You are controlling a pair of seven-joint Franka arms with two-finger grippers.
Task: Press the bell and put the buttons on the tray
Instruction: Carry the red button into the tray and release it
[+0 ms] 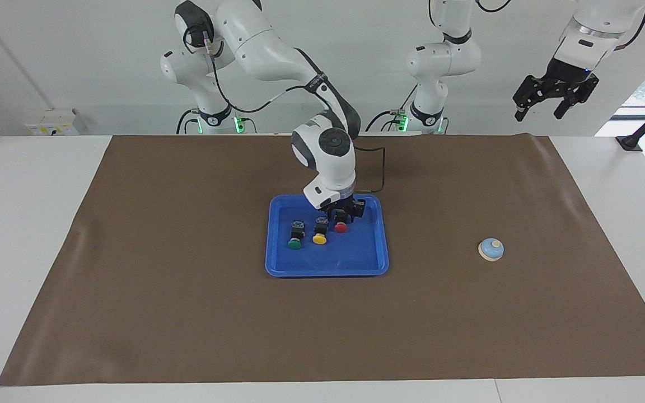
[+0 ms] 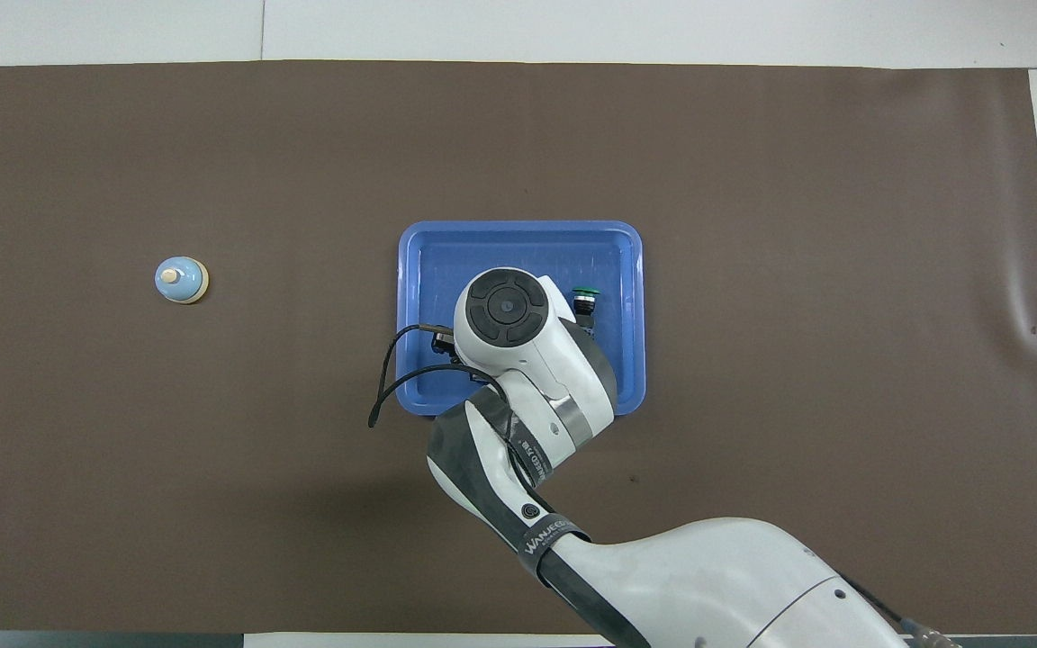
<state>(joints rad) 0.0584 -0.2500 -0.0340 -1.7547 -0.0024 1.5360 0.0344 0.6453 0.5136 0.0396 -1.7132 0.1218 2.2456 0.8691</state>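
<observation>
- Facing view: right gripper [image 1: 343,211] low over the blue tray [image 1: 364,258], at the side nearest the robots, just above the red button [image 1: 341,226].
- Fingers spread apart, holding nothing; red button lying free on the tray floor below them, whether touched cannot tell.
- Three buttons in a row inside the tray: green button [image 1: 295,235] toward the right arm's end, yellow button [image 1: 319,232] in the middle, red one toward the left arm's end.
- Each lying on its side, black body pointing toward the robots, coloured cap pointing away.
- Buttons close beside one another but apart, with blue tray floor visible between them.
- Tray flat on the brown mat [image 1: 188,313], about midway along the table.
- Bell [image 1: 491,249] upright on the mat, well apart from the tray, toward the left arm's end of the table; light-blue dome, cream knob on top, cream base.
- Left gripper [image 1: 555,98] raised high in the air near the left arm's end, fingers spread open, empty; left arm waiting.
- Overhead view: right arm's wrist [image 2: 505,310] covering most of the tray's [image 2: 518,236] middle, hiding the red and yellow buttons.
- Green button [image 2: 584,301] peeking out beside the wrist.
- Bell [image 2: 181,280] alone on the mat [image 2: 843,270].
- Black cable [image 2: 388,373] looping from the wrist out over the tray's rim, in the air above the mat.
</observation>
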